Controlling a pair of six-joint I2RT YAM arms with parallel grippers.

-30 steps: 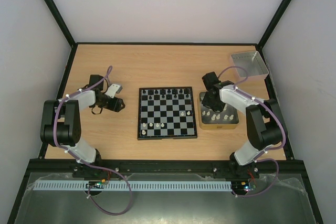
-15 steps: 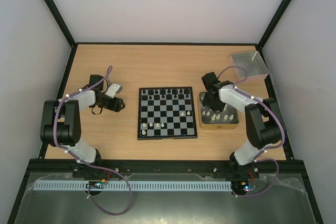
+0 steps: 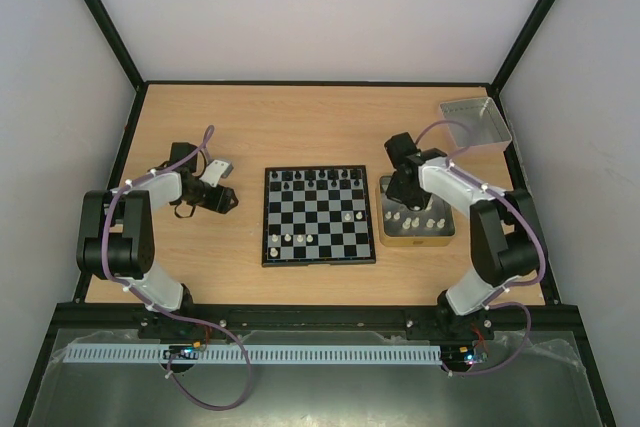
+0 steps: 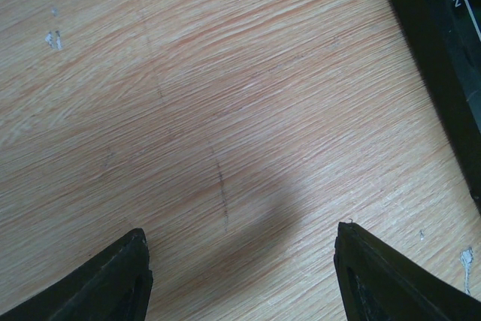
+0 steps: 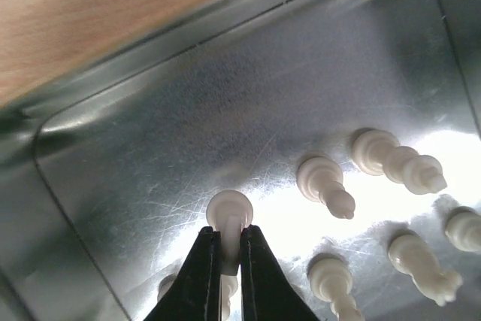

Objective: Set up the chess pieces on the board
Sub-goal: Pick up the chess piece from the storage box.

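Now the right fingers (image 5: 197, 280) pinch a white piece (image 5: 229, 210), the board (image 3: 320, 215) lying near the surface's (image 3: 250, 117) middle; the left fingers (image 4: 113, 280) gape.

**Tray:** grey metal tray (image 5: 150, 118), floor scratched and shiny, rounded corner at left, bright glare at lower right.

**Surround:** wooden surface (image 5: 90, 5) beyond the tray rim, upper left.

**Right jaws:** two black tips, closed on a white chess piece (image 5: 229, 208) with a round base, gripped by its upper end. Whether its base touches the tray floor cannot be told.

**Loose contents:** five other white pieces (image 5: 325, 184) standing upright to the right. One further piece (image 5: 167, 288) sits low at left, mostly hidden behind the jaws.
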